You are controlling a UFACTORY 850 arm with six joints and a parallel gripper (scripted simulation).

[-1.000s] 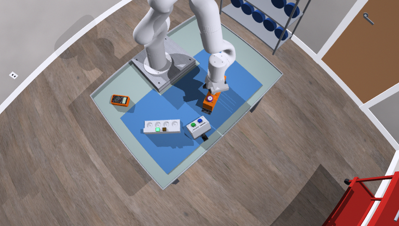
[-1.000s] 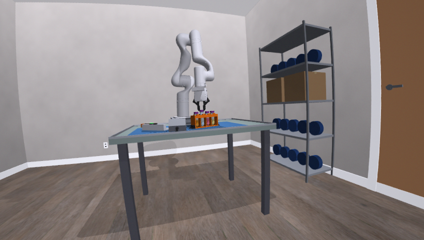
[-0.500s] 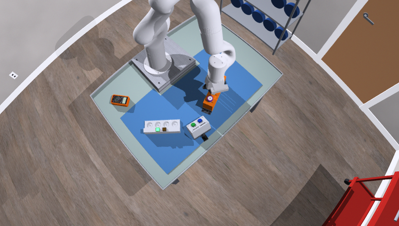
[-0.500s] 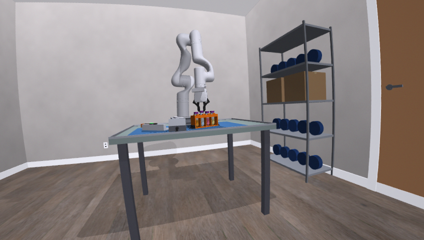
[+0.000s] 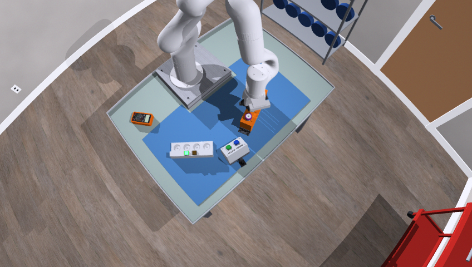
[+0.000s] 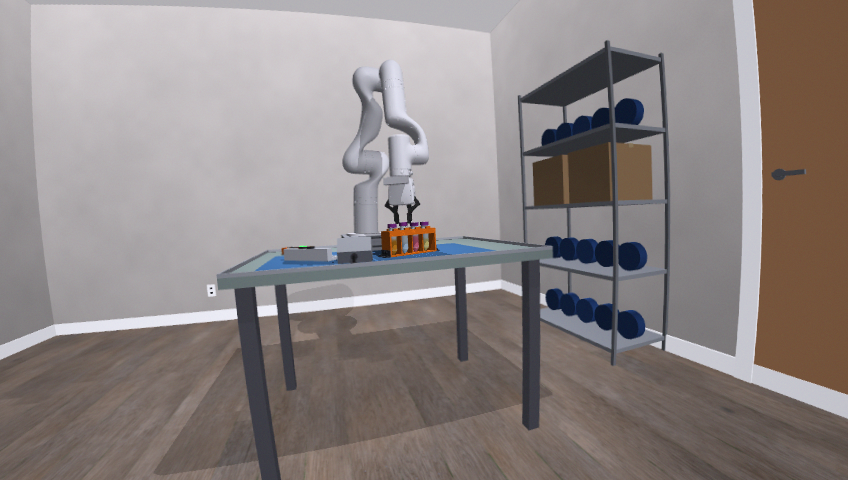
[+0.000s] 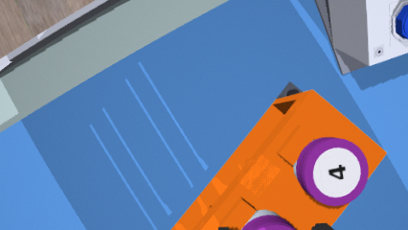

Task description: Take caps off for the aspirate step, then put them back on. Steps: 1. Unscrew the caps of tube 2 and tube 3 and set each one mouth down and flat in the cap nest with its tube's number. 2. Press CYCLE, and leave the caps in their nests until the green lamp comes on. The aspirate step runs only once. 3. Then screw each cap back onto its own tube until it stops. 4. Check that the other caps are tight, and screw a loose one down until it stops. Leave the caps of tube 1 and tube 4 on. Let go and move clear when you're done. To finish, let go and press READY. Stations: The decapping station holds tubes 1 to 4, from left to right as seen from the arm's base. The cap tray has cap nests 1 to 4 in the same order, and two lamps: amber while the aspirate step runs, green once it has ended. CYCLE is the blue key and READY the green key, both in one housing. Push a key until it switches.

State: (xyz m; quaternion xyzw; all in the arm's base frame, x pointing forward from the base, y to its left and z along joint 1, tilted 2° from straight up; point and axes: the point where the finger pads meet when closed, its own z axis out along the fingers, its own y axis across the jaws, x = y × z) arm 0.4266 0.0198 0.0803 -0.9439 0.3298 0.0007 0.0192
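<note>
We saw four purple-capped tubes of coloured liquid in our orange rectangular rack.
Our black-fingered gripper stood released.

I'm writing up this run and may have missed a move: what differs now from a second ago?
No clear change. The gripper is over the orange station in both. The cap tray and key housing stayed put, the green lamp lit.
</note>
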